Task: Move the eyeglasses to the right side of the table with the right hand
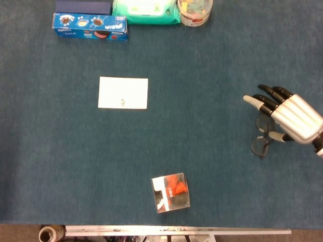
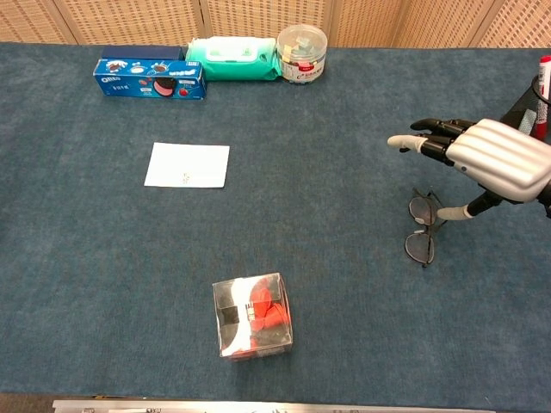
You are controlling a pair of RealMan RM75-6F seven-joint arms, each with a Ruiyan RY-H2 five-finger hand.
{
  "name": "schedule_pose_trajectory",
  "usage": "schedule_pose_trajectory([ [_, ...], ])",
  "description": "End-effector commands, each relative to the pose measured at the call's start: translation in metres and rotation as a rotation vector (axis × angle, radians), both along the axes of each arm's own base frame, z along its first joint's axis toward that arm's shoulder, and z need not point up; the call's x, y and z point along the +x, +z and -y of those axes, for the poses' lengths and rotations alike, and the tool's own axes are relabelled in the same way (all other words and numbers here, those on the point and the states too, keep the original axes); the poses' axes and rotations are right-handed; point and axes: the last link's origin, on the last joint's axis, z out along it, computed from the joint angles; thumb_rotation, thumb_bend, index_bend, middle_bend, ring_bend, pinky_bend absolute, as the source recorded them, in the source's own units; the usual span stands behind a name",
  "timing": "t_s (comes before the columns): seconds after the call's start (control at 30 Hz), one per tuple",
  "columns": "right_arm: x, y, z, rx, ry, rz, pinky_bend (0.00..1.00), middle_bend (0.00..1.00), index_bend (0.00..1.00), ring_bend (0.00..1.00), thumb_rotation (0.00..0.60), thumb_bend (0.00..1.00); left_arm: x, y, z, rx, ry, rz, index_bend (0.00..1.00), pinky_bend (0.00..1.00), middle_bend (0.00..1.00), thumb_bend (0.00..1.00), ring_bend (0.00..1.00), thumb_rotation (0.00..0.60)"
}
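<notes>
The eyeglasses point(image 1: 260, 143) point(image 2: 420, 231) are thin, dark-rimmed and lie flat on the blue cloth at the right of the table. My right hand point(image 1: 286, 115) point(image 2: 480, 161) hovers just above them, fingers spread and pointing left, thumb point(image 1: 275, 135) point(image 2: 454, 212) reaching down beside the frame. It holds nothing. In the head view the hand covers part of the upper lens. My left hand is not in either view.
A white card point(image 1: 123, 93) point(image 2: 188, 165) lies left of centre. A clear box with red contents point(image 1: 171, 192) point(image 2: 252, 316) sits near the front edge. An Oreo box point(image 1: 90, 26), green wipes pack point(image 1: 145, 11) and round tub point(image 1: 194, 11) line the back edge.
</notes>
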Motion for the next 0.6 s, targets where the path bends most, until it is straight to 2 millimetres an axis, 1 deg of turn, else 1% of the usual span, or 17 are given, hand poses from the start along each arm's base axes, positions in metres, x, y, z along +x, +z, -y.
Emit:
schedule_pose_trajectory([
  [0.03, -0.005, -0.003, -0.003, 0.013, -0.012, -0.006, 0.22, 0.25, 0.12, 0.09, 0.6, 0.04, 0.0, 0.0, 0.0, -0.001, 0.0, 0.0, 0.49, 0.46, 0.38, 0.13, 0.25, 0.6],
  [0.3, -0.016, -0.01, -0.01, 0.031, -0.037, -0.02, 0.22, 0.25, 0.12, 0.09, 0.6, 0.04, 0.001, 0.0, 0.001, -0.004, 0.001, -0.002, 0.49, 0.47, 0.38, 0.13, 0.25, 0.6],
  [0.6, -0.02, -0.016, -0.009, 0.039, -0.049, -0.02, 0.22, 0.25, 0.12, 0.09, 0.6, 0.04, 0.001, 0.0, 0.001, -0.004, 0.0, -0.001, 0.49, 0.47, 0.38, 0.13, 0.25, 0.6],
])
